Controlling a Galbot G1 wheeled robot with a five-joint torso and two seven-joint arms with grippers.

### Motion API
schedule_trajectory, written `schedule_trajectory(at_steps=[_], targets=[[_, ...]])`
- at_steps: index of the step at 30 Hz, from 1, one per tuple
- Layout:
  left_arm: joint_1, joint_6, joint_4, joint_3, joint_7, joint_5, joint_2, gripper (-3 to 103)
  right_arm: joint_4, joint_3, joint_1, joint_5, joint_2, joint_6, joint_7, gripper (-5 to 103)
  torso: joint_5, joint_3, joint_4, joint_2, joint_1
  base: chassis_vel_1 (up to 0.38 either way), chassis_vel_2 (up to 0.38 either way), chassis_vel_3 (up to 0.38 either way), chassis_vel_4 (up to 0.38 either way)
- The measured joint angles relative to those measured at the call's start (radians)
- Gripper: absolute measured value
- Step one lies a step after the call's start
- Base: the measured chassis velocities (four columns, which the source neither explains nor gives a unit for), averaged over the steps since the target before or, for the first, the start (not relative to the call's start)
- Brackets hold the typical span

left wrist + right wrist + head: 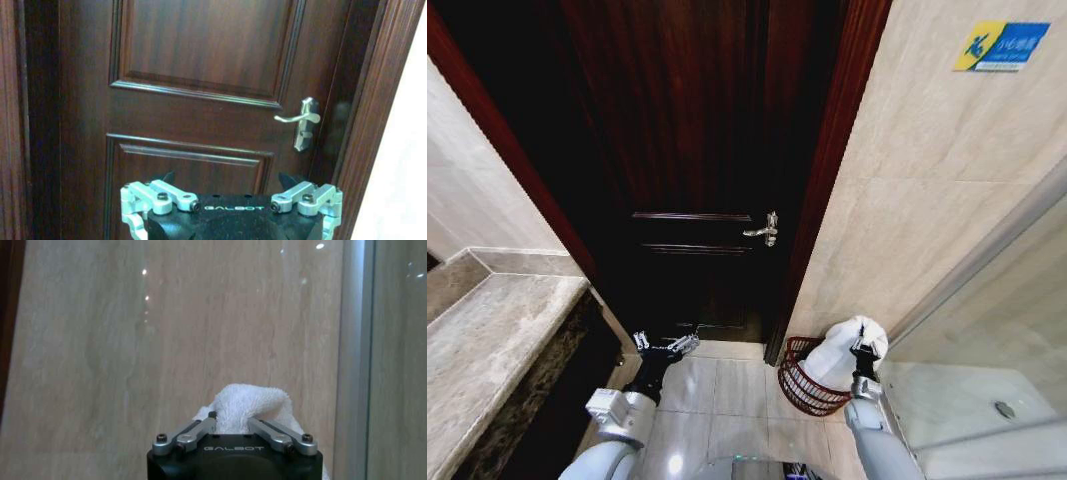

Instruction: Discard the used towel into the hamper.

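Note:
The white towel (845, 345) hangs from my right gripper (863, 350), which is shut on its upper folds. In the right wrist view the fingers close into the towel (250, 399) in front of a beige tiled wall. The towel's lower part droops over the far right rim of the hamper (805, 385), a small round reddish-brown openwork basket standing on the floor by the door frame. My left gripper (665, 345) is held open and empty low in front of the dark door, and the left wrist view shows its fingers (167, 177) spread wide.
A dark wooden door (697, 170) with a silver lever handle (765, 230) is straight ahead. A marble counter (487, 340) runs along the left. A glass shower partition (987, 300) stands on the right. Light floor tiles (717, 400) lie between my arms.

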Motion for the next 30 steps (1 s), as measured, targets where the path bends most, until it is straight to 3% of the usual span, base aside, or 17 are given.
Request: schedule_trajectory(at_steps=[8, 9, 12, 13, 14, 17, 24, 30], targets=[[0.000, 0.000, 0.000, 0.000, 0.000, 0.000, 0.000, 100, -0.039, -0.003, -0.004, 0.012, -0.005, 0.000, -0.047, 5, 0.0000, 0.000, -0.0001, 0.000, 0.000, 0.000, 0.000, 0.000, 0.000], [0.000, 0.000, 0.000, 0.000, 0.000, 0.000, 0.000, 100, -0.052, -0.006, -0.008, 0.064, -0.010, 0.000, -0.132, 5, 0.0000, 0.000, 0.0000, 0.000, 0.000, 0.000, 0.000, 0.000, 0.000], [0.000, 0.000, 0.000, 0.000, 0.000, 0.000, 0.000, 100, -0.081, -0.010, -0.007, 0.089, -0.014, -0.001, -0.188, 5, 0.0001, 0.000, -0.0001, 0.000, 0.000, -0.087, 0.063, 0.061, -0.059], [0.000, 0.000, 0.000, 0.000, 0.000, 0.000, 0.000, 100, -0.111, -0.011, -0.003, 0.127, -0.015, -0.001, -0.252, 5, 0.0003, 0.000, -0.0001, 0.000, 0.000, -0.104, 0.090, 0.085, -0.136], [0.000, 0.000, 0.000, 0.000, 0.000, 0.000, 0.000, 100, -0.111, -0.011, -0.003, 0.127, -0.015, -0.001, -0.252, 5, 0.0003, 0.000, -0.0001, 0.000, 0.000, -0.104, 0.090, 0.085, -0.136], [0.000, 0.000, 0.000, 0.000, 0.000, 0.000, 0.000, 100, -0.153, -0.013, 0.006, 0.225, -0.012, -0.001, -0.392, 5, -0.0003, 0.000, -0.0001, 0.000, 0.001, -0.115, 0.126, 0.136, -0.130], [0.000, 0.000, 0.000, 0.000, 0.000, 0.000, 0.000, 100, -0.285, -0.010, 0.031, 0.229, -0.008, -0.001, -0.493, 5, 0.0007, 0.000, 0.0003, 0.000, 0.000, -0.043, 0.074, 0.054, -0.040], [0.000, 0.000, 0.000, 0.000, 0.000, 0.000, 0.000, 100, -0.404, 0.003, 0.042, 0.204, -0.017, -0.002, -0.526, 5, 0.0010, 0.000, -0.0002, 0.000, -0.001, 0.006, -0.004, -0.017, 0.011]])
